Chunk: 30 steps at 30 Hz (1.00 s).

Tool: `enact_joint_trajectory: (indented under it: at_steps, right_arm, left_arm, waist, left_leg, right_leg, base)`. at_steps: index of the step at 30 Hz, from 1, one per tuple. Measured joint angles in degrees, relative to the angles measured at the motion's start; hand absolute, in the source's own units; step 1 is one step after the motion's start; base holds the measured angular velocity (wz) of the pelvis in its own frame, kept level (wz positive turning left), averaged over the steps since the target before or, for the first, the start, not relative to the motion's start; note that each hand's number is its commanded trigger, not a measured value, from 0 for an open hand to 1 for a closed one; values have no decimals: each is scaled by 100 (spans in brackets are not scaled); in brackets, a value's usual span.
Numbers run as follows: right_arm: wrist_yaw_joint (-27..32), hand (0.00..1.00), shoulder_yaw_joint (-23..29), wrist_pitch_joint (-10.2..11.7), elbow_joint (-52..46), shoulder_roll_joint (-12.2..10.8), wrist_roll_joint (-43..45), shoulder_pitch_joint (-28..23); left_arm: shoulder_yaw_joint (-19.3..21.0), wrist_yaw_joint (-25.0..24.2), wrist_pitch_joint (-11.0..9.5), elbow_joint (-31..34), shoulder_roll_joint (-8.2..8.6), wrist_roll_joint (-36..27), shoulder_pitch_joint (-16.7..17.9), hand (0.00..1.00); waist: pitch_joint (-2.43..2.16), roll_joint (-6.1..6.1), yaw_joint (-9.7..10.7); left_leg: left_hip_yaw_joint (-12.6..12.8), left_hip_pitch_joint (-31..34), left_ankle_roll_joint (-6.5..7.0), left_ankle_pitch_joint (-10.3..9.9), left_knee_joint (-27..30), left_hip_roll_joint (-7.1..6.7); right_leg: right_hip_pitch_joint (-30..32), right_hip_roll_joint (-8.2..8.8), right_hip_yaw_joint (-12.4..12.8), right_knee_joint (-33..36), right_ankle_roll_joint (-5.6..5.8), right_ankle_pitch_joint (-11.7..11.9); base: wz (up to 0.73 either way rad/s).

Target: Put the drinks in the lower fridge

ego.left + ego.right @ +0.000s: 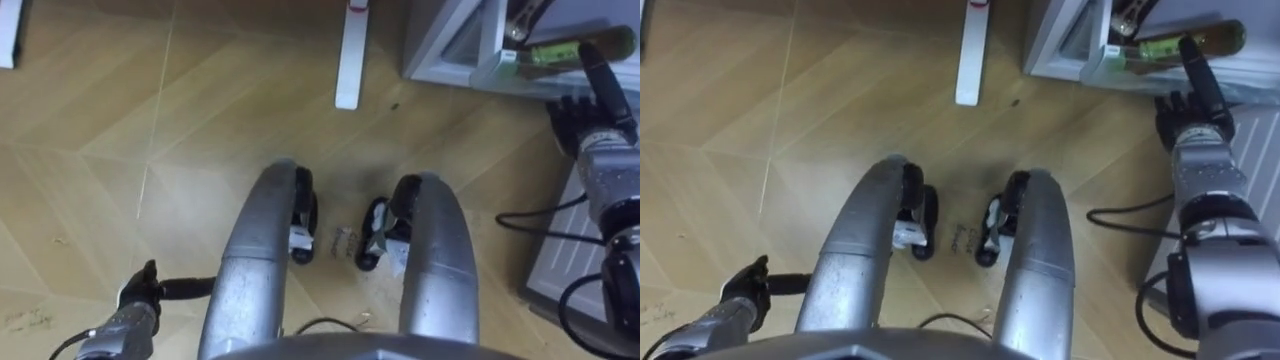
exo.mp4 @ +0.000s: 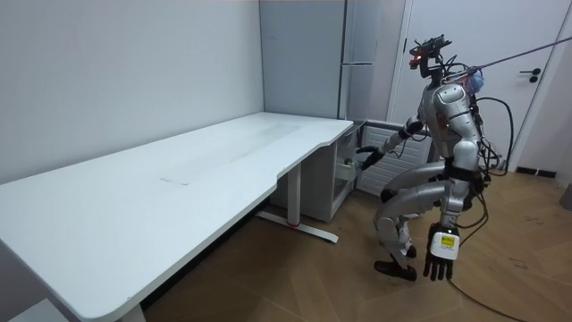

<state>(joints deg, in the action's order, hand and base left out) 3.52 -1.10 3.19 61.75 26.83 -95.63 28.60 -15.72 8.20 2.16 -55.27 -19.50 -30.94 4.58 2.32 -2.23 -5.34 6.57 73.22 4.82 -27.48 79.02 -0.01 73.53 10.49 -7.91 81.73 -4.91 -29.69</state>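
1. One drink bottle [image 1: 555, 50] lies on its side inside the open lower fridge [image 1: 430, 45], at 1 o'clock in the eye views. Its long axis runs roughly 9-to-3.
2. Just below it, at 2 o'clock, the right hand [image 1: 578, 115] has its fingers loosely spread and clasps nothing. One finger stretches toward 12 across the bottle's right end; whether it touches cannot be told.
3. At 8 o'clock the left hand [image 1: 140, 295] hangs low with fingers relaxed, well apart from the fridge, so the right is nearer.
4. A push toward 12 would likely meet the bottle side-on, and it may roll.
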Motion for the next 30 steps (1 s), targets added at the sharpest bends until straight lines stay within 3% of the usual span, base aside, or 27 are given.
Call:
enact_joint_trajectory:
  at_steps: [5, 7, 11, 14, 18, 19, 21, 26, 30]
  right_arm:
    - [61, 0, -112, -76, -290, 119, -96, -1]
    - [358, 0, -177, -148, -568, 201, -159, 0]
    - [663, 0, -180, -154, -669, 216, -169, 145]
    - [820, 0, -183, -136, -667, 217, -161, 264]
    - [973, 0, -182, -151, -669, 215, -185, 432]
    - [1043, 0, -182, -152, -668, 215, -215, 482]
    - [1079, 0, -175, -150, -668, 215, -247, 520]
    - [1018, 0, -181, -182, -658, 214, -108, 554]
    - [1029, 0, -211, -165, -658, 205, -92, 556]
  left_arm:
    - [2, -1, -40, 5, -62, 21, 29, 0]
    - [56, 4, -148, 17, -141, 14, 93, 0]
    - [306, 49, -223, 93, -164, 16, 268, 0]
    - [381, 137, -263, 308, -181, 22, 557, 0]
    - [431, 164, -241, 358, -192, 9, 816, 0]
    - [441, 164, -244, 362, -195, 8, 886, 0]
    - [442, 164, -239, 357, -213, 8, 939, 0]
    - [469, 115, -178, 364, -264, 35, 1047, 0]
    - [592, 109, -123, 362, -270, 58, 1077, 0]
  waist:
    - [1, -6, -62]
    - [7, -24, -64]
    - [16, -49, -90]
    - [29, -77, -133]
    - [33, -88, -136]
    - [36, -98, -139]
    - [41, -111, -151]
    - [38, -105, -300]
    - [41, -99, -420]
  left_leg:
    - [110, -15, 2, -1, -40, 14]
    - [148, -47, -4, 3, -117, 7]
    - [164, -180, -93, 128, -418, 1]
    - [132, -281, -212, 303, -713, 13]
    - [-21, -365, -305, 357, -891, 9]
    - [-91, -429, -343, 385, -961, -16]
    - [-199, -542, -406, 422, -1061, -76]
    - [-491, -768, -568, 507, -1277, -69]
    - [-535, -864, -671, 542, -1376, -64]
  right_leg:
    - [85, 177, -2, -3, 24, 18]
    - [88, 284, -29, -28, 25, 23]
    - [-28, 383, -136, -274, -43, 139]
    - [-212, 542, -392, -508, -165, 225]
    - [-426, 632, -694, -653, -331, 172]
    - [-533, 651, -768, -703, -421, 176]
    - [-710, 712, -895, -753, -482, 108]
    - [-1144, 648, -1257, -1036, -581, 50]
    - [-1240, 636, -1300, -1110, -584, 37]
  base:
    - [-20]
    - [-8]
    - [0]
    - [14]
    - [18]
    - [27]
    - [35]
    - [18]
    - [1]
